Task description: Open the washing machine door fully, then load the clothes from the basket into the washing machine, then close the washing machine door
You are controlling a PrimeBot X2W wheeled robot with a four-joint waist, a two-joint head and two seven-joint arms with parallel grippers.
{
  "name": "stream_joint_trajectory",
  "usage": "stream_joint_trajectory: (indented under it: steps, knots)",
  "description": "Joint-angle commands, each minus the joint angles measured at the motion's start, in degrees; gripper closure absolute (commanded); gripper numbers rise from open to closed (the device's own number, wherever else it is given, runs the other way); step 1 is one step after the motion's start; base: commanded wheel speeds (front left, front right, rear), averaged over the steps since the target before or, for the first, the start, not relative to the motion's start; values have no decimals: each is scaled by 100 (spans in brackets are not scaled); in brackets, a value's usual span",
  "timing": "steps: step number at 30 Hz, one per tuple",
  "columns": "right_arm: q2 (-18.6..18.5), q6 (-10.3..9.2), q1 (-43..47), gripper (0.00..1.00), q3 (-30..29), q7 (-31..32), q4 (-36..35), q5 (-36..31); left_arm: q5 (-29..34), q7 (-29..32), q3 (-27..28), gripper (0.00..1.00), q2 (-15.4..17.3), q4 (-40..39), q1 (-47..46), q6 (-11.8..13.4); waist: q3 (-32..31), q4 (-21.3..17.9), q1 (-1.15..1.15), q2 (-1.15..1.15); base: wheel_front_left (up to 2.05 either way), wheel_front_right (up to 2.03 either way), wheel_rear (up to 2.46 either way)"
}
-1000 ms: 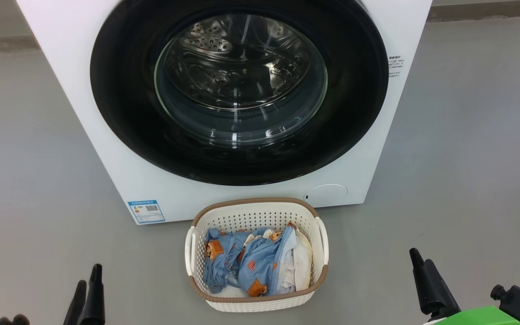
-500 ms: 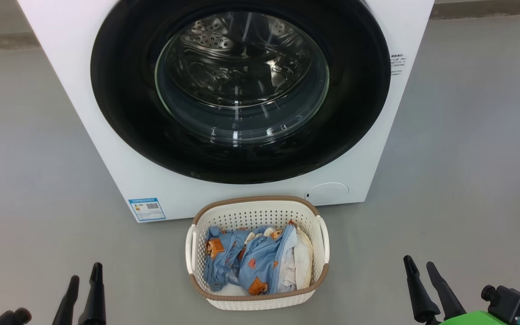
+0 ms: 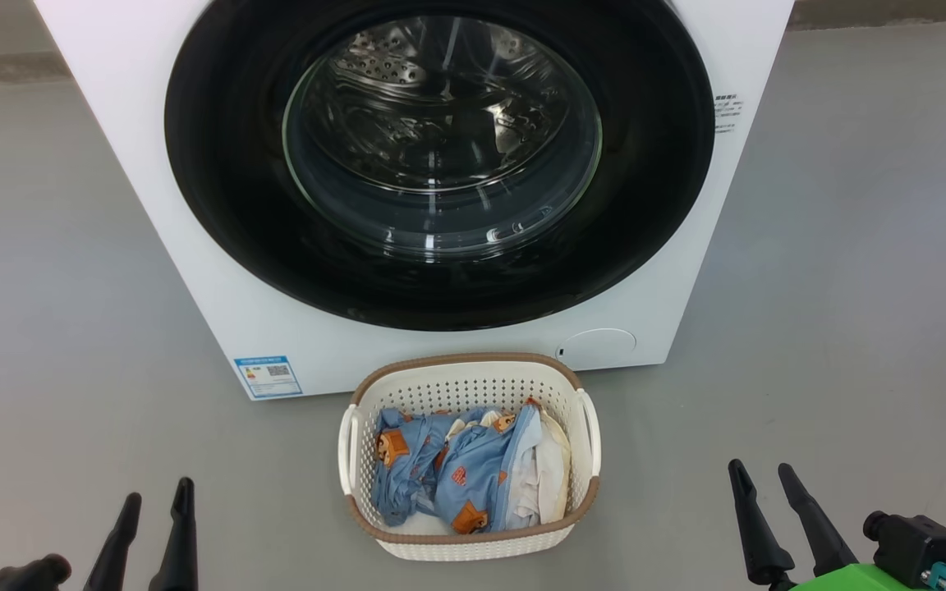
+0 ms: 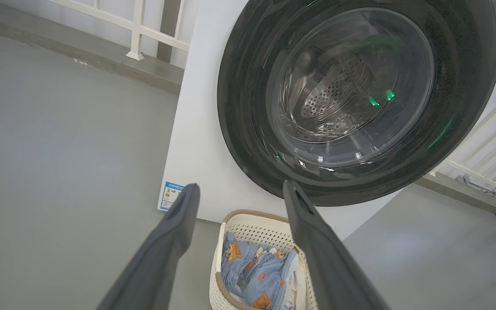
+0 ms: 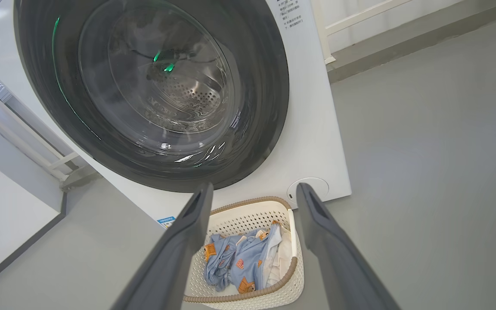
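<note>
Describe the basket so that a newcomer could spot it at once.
Find the big white washing machine with its round black-ringed door. On the grey floor just in front of it, below the door, stands the basket. It alone is cream-white perforated plastic with a brown rim, holding blue clothes with orange patches.

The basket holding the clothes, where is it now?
In the head view the cream-white perforated plastic basket with a brown rim stands on the grey floor at lower centre, before the white front-loading washing machine, below its closed black-ringed door.
</note>
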Motion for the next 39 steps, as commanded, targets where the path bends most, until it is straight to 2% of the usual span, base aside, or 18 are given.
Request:
stream_joint_trajectory:
  steps: [1, 33, 39]
  knots:
    - [-64, -5, -72, 0, 81, -84, -190, -203, 178, -82, 137, 0, 182, -169, -57, -17, 0, 4, 0, 0, 0, 0, 0]
    - [-89, -7, -70, 0, 265, -620, -441, -2560, 2098, -620, -17, 0, 479, -270, -18, -24, -8, 44, 0, 0, 0, 0, 0]
    - [-92, -8, -46, 0, 100, -674, -459, -2747, 2258, -674, -2, 0, 519, -264, 0, -24, 0, 40, 0, 0, 0, 0, 0]
